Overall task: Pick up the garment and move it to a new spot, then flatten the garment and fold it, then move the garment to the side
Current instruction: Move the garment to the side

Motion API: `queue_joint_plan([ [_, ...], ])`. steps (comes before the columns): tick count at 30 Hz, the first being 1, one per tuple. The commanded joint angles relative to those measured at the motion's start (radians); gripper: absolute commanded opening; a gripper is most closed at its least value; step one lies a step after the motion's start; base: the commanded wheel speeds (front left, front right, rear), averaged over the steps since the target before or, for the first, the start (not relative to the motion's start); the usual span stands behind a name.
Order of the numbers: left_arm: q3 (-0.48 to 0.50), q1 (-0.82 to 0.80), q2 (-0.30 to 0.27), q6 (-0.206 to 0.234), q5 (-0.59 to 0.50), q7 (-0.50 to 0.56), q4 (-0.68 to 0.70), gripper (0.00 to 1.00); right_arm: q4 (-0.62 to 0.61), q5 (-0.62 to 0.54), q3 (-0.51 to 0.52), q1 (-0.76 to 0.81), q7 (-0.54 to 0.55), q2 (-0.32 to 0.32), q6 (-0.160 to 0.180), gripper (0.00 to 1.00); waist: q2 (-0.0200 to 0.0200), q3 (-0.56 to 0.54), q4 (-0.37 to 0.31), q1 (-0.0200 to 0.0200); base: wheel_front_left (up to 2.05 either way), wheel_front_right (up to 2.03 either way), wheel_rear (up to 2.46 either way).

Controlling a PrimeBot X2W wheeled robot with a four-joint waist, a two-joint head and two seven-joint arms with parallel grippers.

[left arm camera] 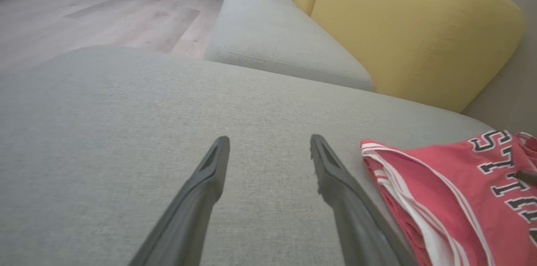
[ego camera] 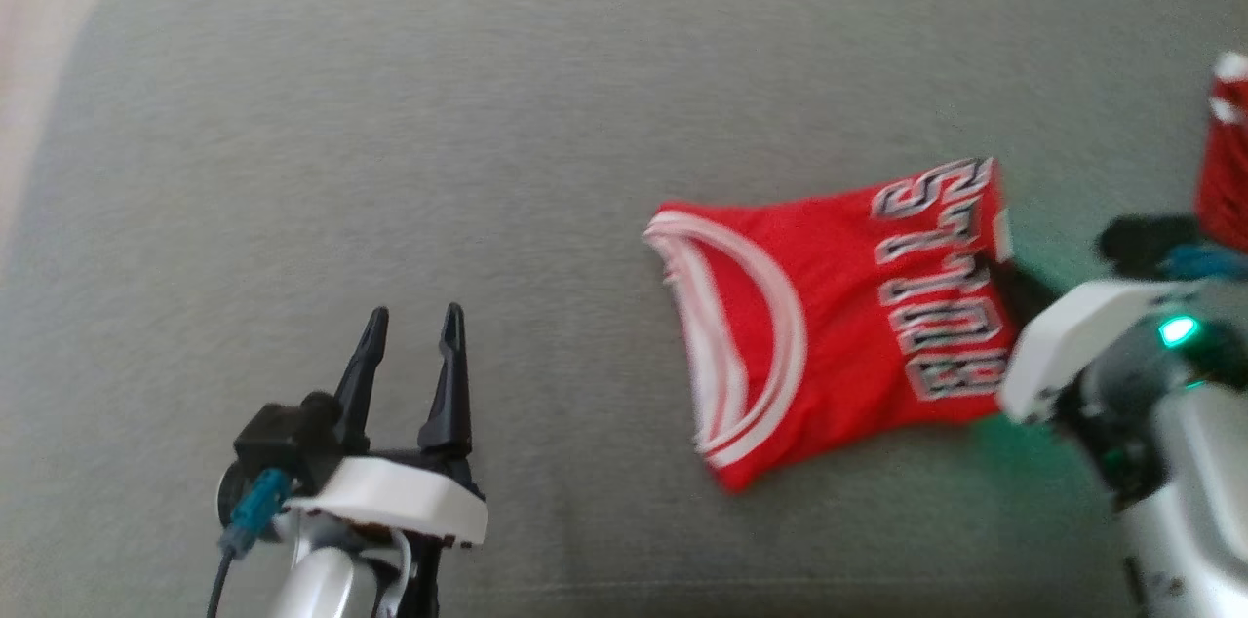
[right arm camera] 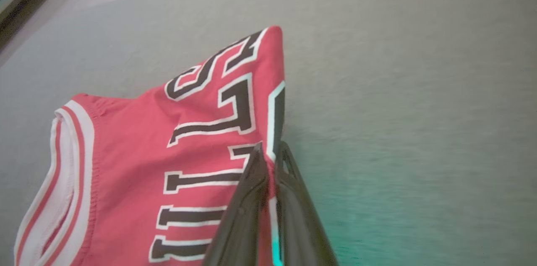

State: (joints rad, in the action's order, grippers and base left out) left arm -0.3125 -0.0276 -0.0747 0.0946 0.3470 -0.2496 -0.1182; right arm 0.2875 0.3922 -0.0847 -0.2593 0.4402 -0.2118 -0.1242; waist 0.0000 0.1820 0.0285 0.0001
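The garment (ego camera: 838,306) is a red jersey with white trim and black-and-white lettering, folded on the grey cushion (ego camera: 487,160) right of centre. My right gripper (right arm camera: 270,150) is shut on the garment's (right arm camera: 138,148) right edge, the fabric pinched between its two dark fingers; in the head view its fingers show beside the white wrist housing (ego camera: 1082,335). My left gripper (ego camera: 414,318) stands open over bare cushion at the lower left, well left of the garment. In the left wrist view the open fingers (left arm camera: 209,173) frame bare cushion, with the garment (left arm camera: 453,190) at the right.
A second red piece (ego camera: 1224,150) shows at the right edge of the head view. A yellow sofa back (left arm camera: 419,27) and another grey seat cushion (left arm camera: 272,35) lie beyond. Wooden floor (left arm camera: 105,6) runs past the cushion's far left edge.
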Motion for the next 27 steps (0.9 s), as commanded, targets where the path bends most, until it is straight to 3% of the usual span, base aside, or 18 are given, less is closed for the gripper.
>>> queue_joint_plan([
  [1,0.028,-0.047,0.004,-0.005,-0.013,-0.012,0.038,1.00,-0.058,-0.011,0.004,-0.041,0.001,-0.035,-0.007,0.00,0.0000,0.031,-0.065,-0.0001,0.00,0.00,0.00],
  [7,0.011,-0.089,-0.001,-0.014,-0.030,-0.011,0.045,1.00,-0.156,-0.037,0.064,-0.069,0.039,-0.085,-0.007,0.00,0.0000,0.096,-0.207,-0.0001,0.00,0.00,0.00],
  [14,-0.002,-0.142,-0.013,-0.019,-0.045,0.005,0.055,1.00,-0.205,-0.052,0.089,-0.092,0.041,-0.062,-0.007,0.00,0.0000,0.158,-0.323,-0.0001,0.00,0.00,0.00],
  [19,-0.011,-0.158,-0.016,-0.020,-0.048,0.011,0.057,1.00,-0.198,-0.057,0.098,-0.089,0.022,-0.037,-0.007,0.00,0.0000,0.163,-0.331,-0.0001,0.00,0.00,0.00],
  [27,0.001,-0.152,-0.024,-0.007,-0.040,0.009,0.068,1.00,-0.172,-0.078,0.128,-0.140,-0.003,-0.030,-0.007,0.00,0.0000,0.146,-0.284,-0.0001,0.00,0.00,0.00],
])
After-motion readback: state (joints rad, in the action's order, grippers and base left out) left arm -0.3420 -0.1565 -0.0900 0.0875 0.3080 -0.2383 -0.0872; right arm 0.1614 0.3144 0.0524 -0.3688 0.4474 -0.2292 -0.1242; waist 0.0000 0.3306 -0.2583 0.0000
